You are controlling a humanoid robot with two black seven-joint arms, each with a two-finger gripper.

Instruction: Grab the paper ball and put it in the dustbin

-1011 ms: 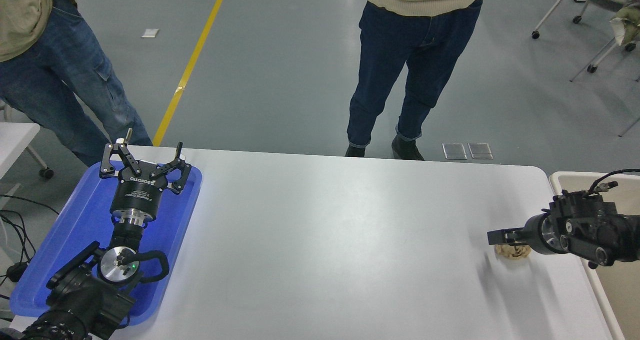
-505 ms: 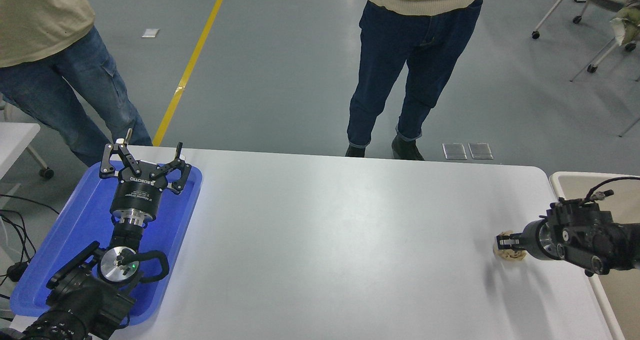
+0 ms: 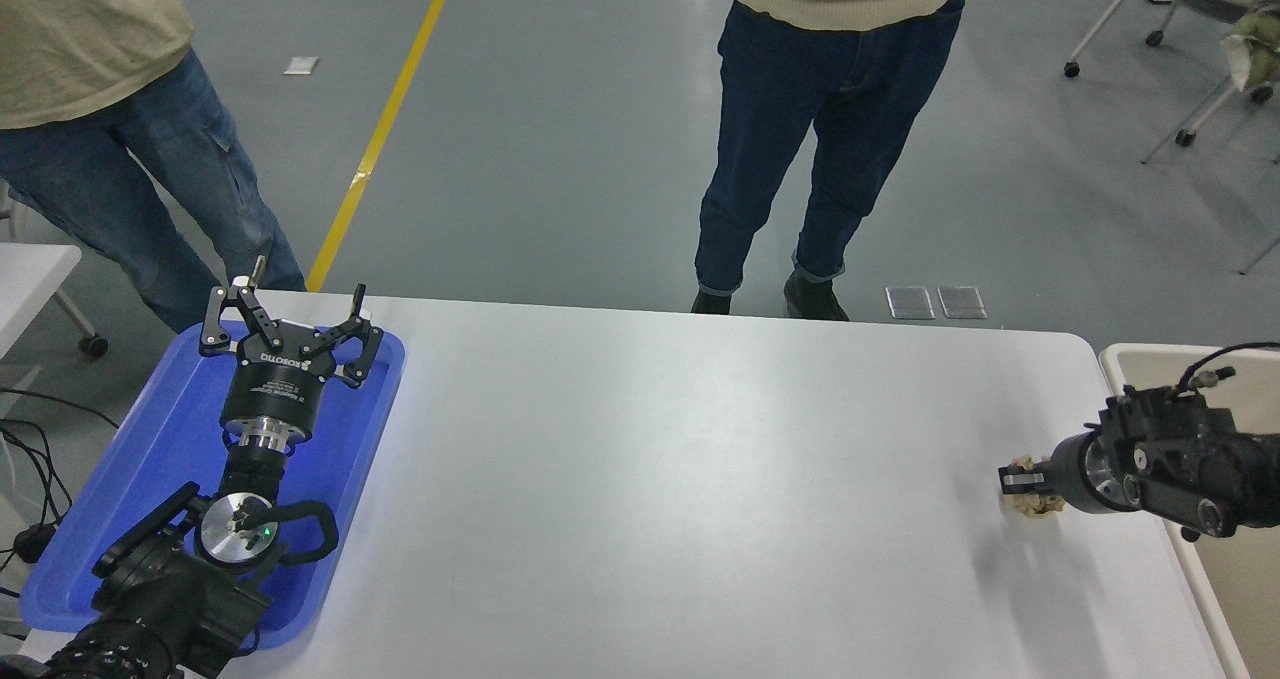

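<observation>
Your right gripper (image 3: pixel 1020 481) is clamped on the paper ball (image 3: pixel 1036 504), held just above the table (image 3: pixel 650 459) near its right edge. The dustbin (image 3: pixel 1125 364) lies directly right of it, so swing right. Left gripper (image 3: pixel 285 329) parked open over the blue tray (image 3: pixel 150 479).

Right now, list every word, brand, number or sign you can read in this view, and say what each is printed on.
"ROBOTIQ": white brand lettering on the body of the left end effector, seen upside down from the camera as it sits parked over the blue tray.
Smaller white print on the black cylinder just below that brand: too small to read.
Right end effector, at the paper ball: no readable print.
Table, dustbin: no text visible.
</observation>
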